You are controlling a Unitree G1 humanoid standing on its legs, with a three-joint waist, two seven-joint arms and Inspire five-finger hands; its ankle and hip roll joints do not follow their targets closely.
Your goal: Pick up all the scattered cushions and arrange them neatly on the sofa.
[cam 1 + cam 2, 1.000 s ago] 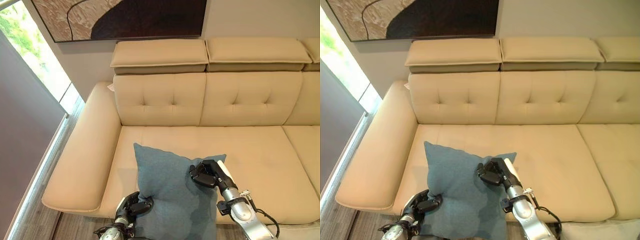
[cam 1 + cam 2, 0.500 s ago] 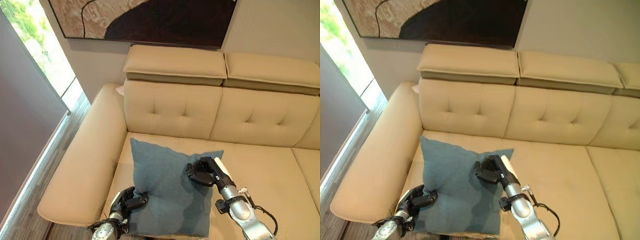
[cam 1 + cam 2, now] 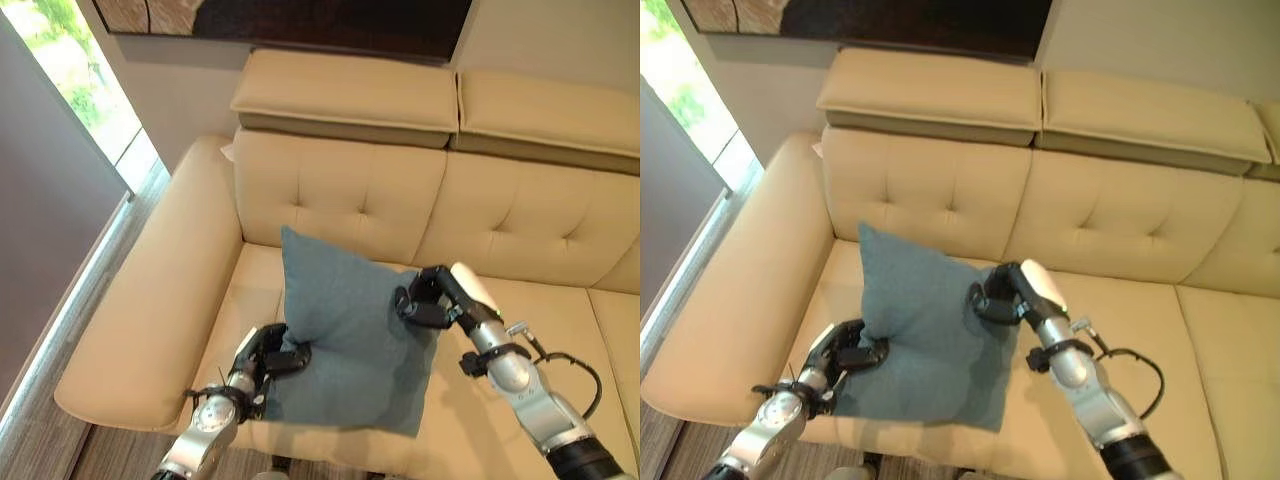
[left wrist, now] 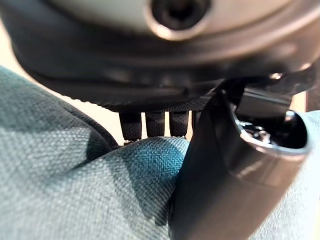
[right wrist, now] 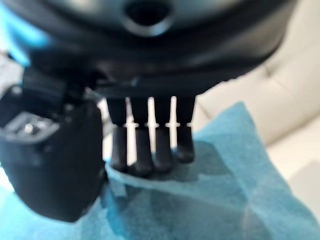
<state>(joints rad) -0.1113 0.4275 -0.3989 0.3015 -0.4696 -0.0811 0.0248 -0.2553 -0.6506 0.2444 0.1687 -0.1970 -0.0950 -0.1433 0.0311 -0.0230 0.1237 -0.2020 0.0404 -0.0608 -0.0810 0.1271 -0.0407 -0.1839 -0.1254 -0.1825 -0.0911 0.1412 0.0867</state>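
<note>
Cushion: a square blue-grey fabric cushion (image 3: 350,335) is held over the seat of the sofa, tilted, its upper corner raised toward the tufted backrest and its lower edge hanging near the seat's front edge.
Left hand: the dark left hand (image 3: 270,355) is clamped on the cushion's left edge, fingers (image 4: 152,124) behind the cloth and thumb in front, as seen in the left wrist view.
Right hand: the dark right hand (image 3: 428,300) is closed on the cushion's right corner, the fabric pinched between its fingers (image 5: 150,150) and thumb.
Sofa: a cream leather sofa (image 3: 520,220) with buttoned backrest, padded headrests and a broad armrest (image 3: 150,300) is seen below a dark framed wall picture (image 3: 330,18).
Window: a bright window (image 3: 70,70) is seen beside the armrest.
</note>
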